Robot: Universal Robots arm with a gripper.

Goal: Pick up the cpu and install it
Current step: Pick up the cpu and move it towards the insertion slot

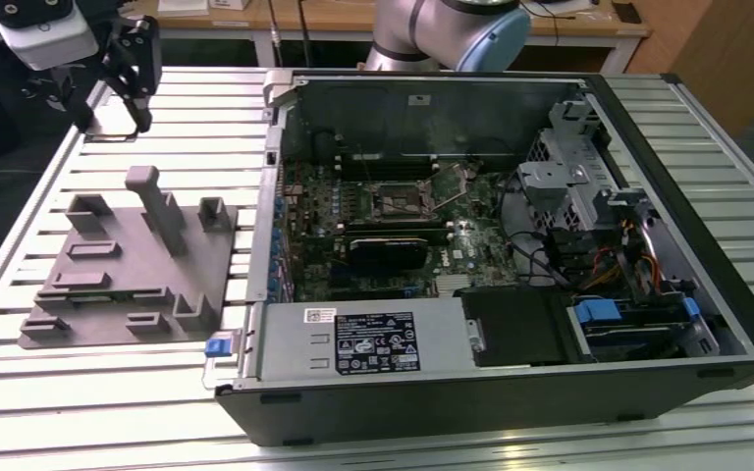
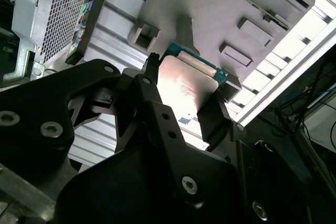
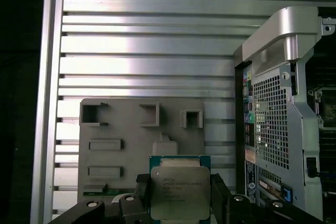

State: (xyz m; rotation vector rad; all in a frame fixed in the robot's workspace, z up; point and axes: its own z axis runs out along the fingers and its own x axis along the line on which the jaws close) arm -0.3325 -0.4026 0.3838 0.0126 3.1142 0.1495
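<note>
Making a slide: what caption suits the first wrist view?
Gripper holds the cpu between its fingers; grey tray and computer case beyond.

1. Small, thin, flat square cpu with a pale silver-grey metal top. A green board edge shows around the lid, and there is faint print on the lid.
2. Clamped on two opposite edges between the black fingers, one finger per side. Nothing else touches it.
3. In the second wrist view the cpu top catches a bright glare. The green edge is visible along its far side.
4. Pose: metal top faces away from the slatted aluminium bench, board side towards it.
5. Location: in the air, clear of the bench and of the grey plastic tray beneath it. It is outside the open grey computer case, well apart from it.
</note>
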